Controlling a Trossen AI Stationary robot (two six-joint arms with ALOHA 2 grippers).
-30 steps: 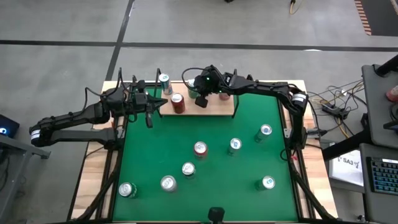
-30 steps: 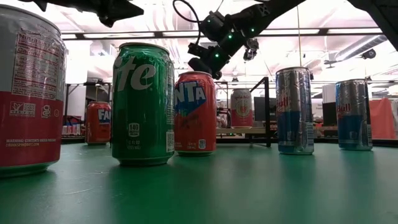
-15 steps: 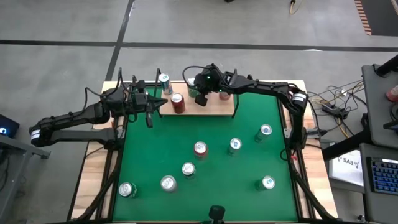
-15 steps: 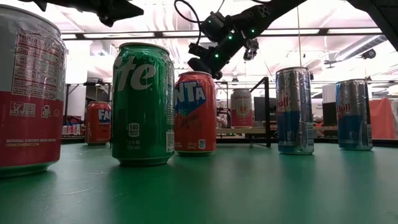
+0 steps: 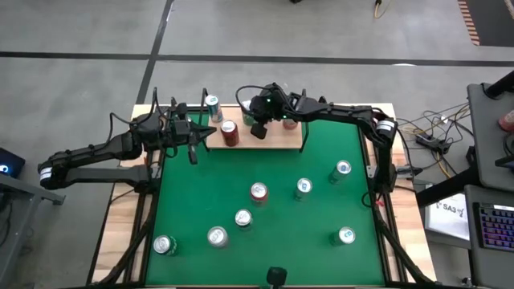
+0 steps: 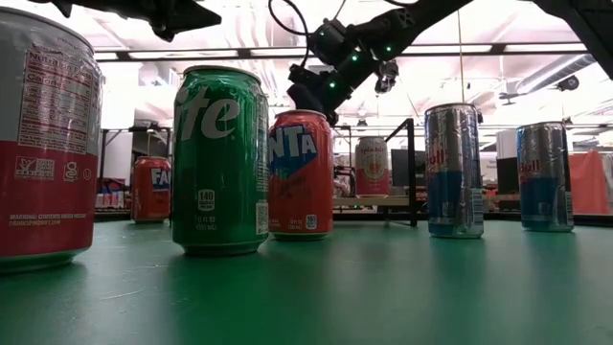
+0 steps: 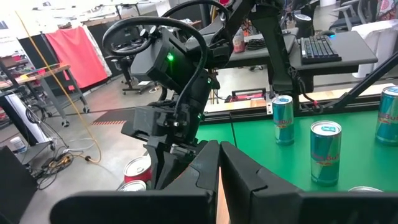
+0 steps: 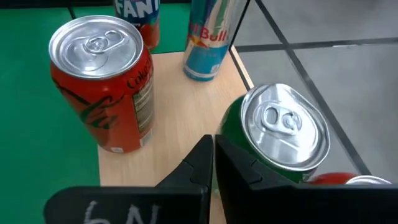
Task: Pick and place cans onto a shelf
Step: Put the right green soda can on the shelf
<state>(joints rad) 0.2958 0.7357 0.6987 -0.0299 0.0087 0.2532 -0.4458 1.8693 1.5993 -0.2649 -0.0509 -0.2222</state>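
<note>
Here the cans are small cylindrical drink cans with silver pull-tab tops and red, green, blue or silver-white bodies. Several already stand on the shelf (image 5: pixel 277 136), a flat light-wood board with thin black wire uprights at the table's far edge: a red cola can (image 8: pixel 106 81), a green can (image 8: pixel 283 140) and a pale blue-and-silver slim can (image 8: pixel 208 37) show close up in the right wrist view. Seven more cans stand scattered across the table, among them a red-topped can (image 5: pixel 259 192) near the middle, a green can (image 5: pixel 303 188) just beside it and a blue can (image 5: pixel 343 169) nearer the right side.

The table is a green-topped surface with a light wood edge (image 5: pixel 124 217), set on a grey floor. Beyond it the room holds desks, a keyboard, a red cloth on a stand and loose cables.

The right gripper (image 8: pixel 212 155) hangs over the shelf between the red cola can and the green can, its dark fingers pressed together and holding nothing. The left gripper (image 5: pixel 193 152) rests at the shelf's left end, near the pale blue slim can, fingers likewise closed and empty. From table height, a tall green Sprite can (image 6: pixel 220 158) and an orange-red Fanta can (image 6: pixel 300 172) stand in front and hide much of the shelf behind them.
</note>
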